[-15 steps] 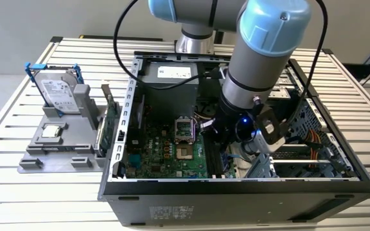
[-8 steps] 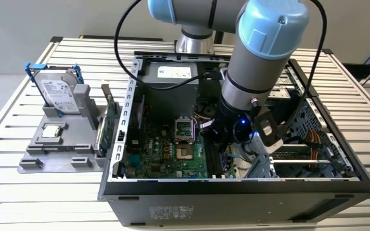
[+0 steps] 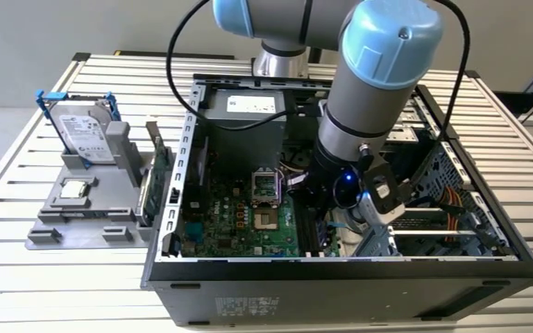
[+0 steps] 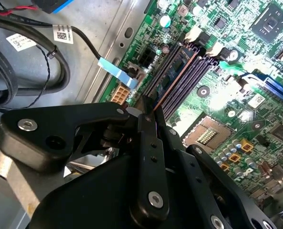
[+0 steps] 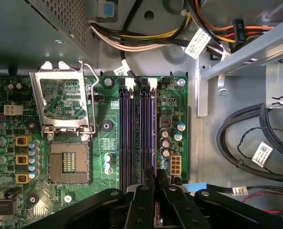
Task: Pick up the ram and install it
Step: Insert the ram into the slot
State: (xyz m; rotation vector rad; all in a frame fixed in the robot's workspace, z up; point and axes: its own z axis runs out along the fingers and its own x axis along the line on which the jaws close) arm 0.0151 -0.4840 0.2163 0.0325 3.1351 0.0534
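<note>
Item under inspection: one ram (image 4: 172, 78), a slim bluish stick with a coppery edge. It stands on edge inside the open computer case (image 3: 341, 267) and runs lengthwise along the bank of memory slots (image 5: 137, 133). It sits at the side of the bank nearest the tan connector (image 5: 175, 165). Whether it is fully seated cannot be told.

Tool: one gripper (image 4: 148, 117) with two black fingers (image 4: 150, 143). The fingers are drawn nearly together and pinch the near end of the stick. The first wrist view shows the same gripper (image 5: 156, 177) over the end of the slot bank.

Slots counted: four, in two pairs (all dark, with pale latches at the far end).

Motherboard (image 3: 239, 222): one, green. It carries one CPU socket (image 5: 69, 162), bare, with its one metal load frame (image 5: 60, 102) swung open.

Arm (image 3: 368, 104): one, grey with blue caps. In the exterior view it reaches down into the case at about 3 o'clock from the socket.

Outside the case, at about 9 o'clock from it in the exterior view, stands one grey holder (image 3: 91, 208). It bears one silver hard drive (image 3: 86, 135) in a blue frame and one green card (image 3: 155, 184), upright, just beside the case wall. All rest on one slatted metal table (image 3: 26, 277).
</note>
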